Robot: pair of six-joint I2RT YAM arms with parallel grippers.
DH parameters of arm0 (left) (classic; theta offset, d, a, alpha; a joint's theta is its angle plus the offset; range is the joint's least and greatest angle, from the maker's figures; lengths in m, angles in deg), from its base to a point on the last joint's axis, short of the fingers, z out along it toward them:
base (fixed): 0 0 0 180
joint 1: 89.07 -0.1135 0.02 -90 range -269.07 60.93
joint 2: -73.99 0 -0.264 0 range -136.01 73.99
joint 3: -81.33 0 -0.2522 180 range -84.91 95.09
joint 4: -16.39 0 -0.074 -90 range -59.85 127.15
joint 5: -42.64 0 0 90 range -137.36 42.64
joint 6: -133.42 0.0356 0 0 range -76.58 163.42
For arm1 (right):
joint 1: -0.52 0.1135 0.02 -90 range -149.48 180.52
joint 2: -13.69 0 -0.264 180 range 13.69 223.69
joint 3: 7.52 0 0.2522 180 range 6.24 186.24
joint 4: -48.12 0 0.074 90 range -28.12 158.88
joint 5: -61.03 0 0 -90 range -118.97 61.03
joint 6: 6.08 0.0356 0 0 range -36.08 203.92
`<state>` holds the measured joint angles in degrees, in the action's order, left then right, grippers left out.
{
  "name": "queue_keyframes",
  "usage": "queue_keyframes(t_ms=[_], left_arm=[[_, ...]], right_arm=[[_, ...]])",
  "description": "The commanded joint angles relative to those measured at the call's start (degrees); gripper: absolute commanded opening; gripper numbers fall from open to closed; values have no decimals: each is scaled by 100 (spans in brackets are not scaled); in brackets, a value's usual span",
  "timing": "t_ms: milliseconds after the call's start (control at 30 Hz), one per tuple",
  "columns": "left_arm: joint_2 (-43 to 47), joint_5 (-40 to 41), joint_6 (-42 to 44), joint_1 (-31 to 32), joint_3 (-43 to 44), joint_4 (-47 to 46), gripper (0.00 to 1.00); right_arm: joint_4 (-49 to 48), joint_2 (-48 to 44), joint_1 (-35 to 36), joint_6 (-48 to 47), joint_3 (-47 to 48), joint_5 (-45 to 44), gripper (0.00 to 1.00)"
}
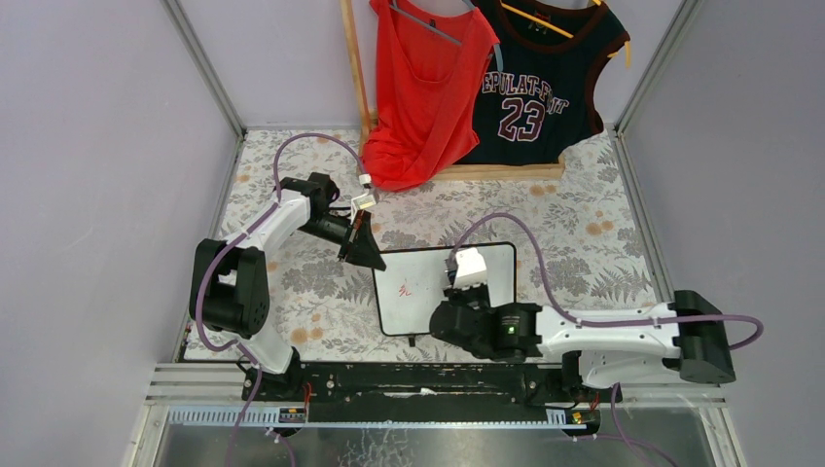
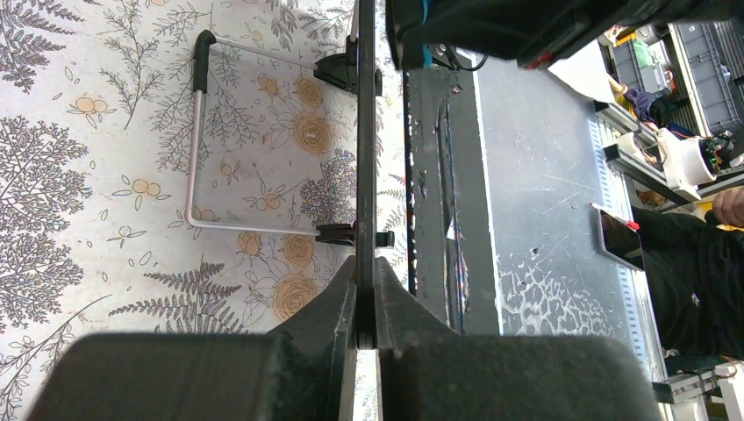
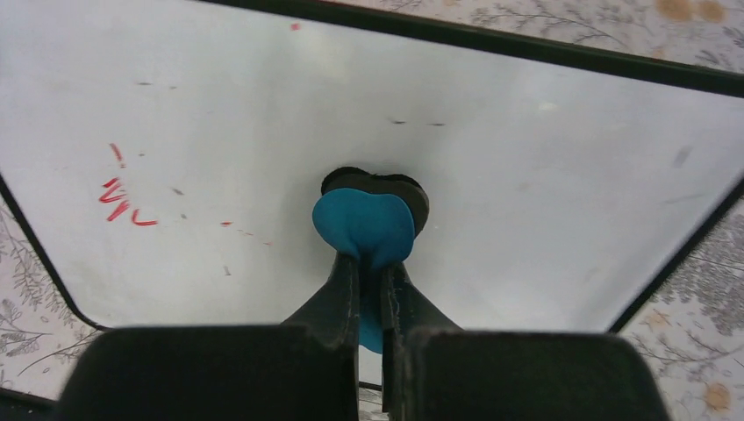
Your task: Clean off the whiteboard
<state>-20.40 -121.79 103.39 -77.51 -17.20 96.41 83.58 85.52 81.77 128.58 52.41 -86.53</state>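
Top external view first: most of the space is taken up by the table [image 1: 603, 224], covered in a flowery cloth, with a red tank top [image 1: 423, 88] and a dark number jersey [image 1: 540, 92] hung at the far end. The whiteboard [image 1: 413, 268] is found on the near middle of the table, just ahead of the arm bases. Its far left corner is pinched by the left gripper [image 1: 373, 259]. From the left wrist the fingers are seen pressed tight on the thin black frame, with the board viewed edge-on and a bent wire stand [image 2: 197, 158] showing beside it. Over at the right gripper [image 3: 373, 263], the jaws are clamped on a blue eraser [image 3: 364, 224], which is set against the white surface near the middle. A few small red scribbles [image 3: 123, 197] can be seen toward the left side, plus some faint specks.
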Motion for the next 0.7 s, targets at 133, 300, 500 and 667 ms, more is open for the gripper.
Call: queue_keyframes(t_ms=[133,300,500,667], left_arm=[[21,354,271,93,3,23,0],[12,359,254,95,14,19,0],[35,360,255,93,-10,19,0],[39,353,246,92,-8,10,0]], right_arm=[[106,-342,-23,151,-128,-341,0],[-736,499,8,-111,127,284,0],[-1608,1448,133,-513,613,821,0],[-1981,1918,188,-882,1097,1098,0]])
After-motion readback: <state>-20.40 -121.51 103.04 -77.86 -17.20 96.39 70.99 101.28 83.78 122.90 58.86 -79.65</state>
